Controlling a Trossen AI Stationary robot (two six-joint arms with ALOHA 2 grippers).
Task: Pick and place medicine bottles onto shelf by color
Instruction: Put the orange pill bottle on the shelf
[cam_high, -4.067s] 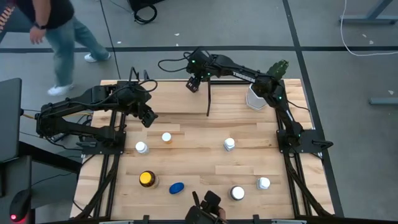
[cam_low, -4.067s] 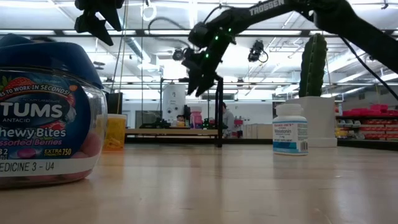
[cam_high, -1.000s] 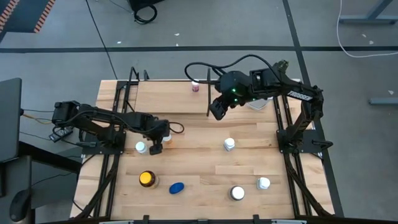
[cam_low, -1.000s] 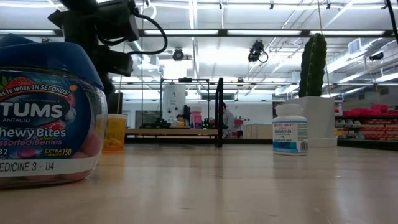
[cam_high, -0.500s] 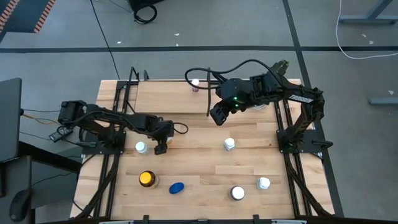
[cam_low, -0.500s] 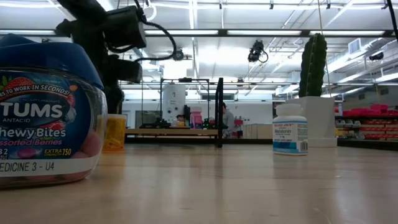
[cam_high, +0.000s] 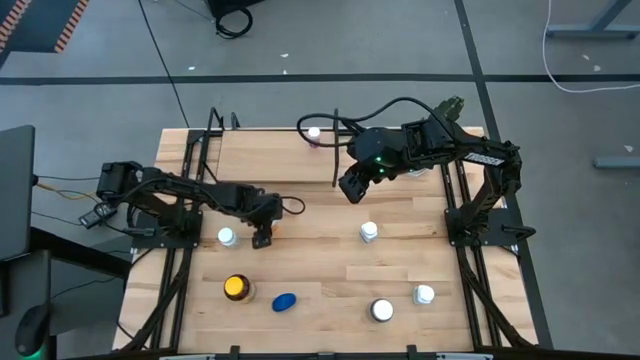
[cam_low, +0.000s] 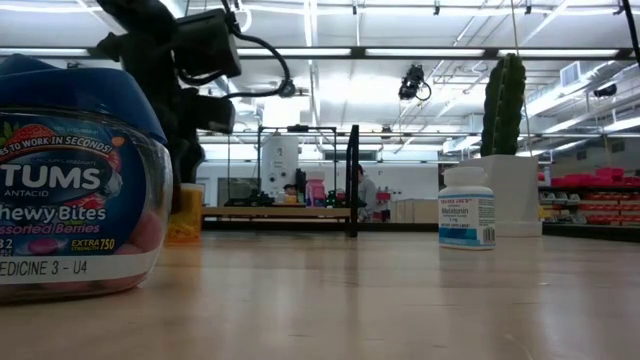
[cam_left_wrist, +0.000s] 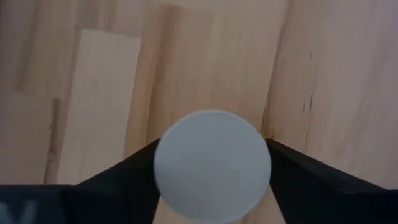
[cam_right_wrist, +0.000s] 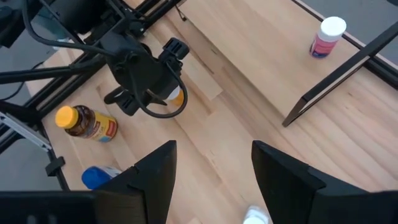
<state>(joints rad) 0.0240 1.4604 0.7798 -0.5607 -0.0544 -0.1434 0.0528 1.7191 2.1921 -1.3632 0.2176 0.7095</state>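
Lowering further, my left gripper (cam_left_wrist: 211, 205) is straddling the orange bottle (cam_left_wrist: 212, 165), fingers apart; off-centre closing risks tipping it. Right gripper (cam_high: 350, 186) hanging open.

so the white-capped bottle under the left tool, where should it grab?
Come straight down from above and close on the body just below the round white cap. The bottle stands upright, and the left tool already has a finger on each side of it.

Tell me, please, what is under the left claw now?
Under the left claw stands a small bottle: the left wrist view shows its round white cap between the two dark fingers. The right wrist view shows a bit of orange body. The rest is covered.
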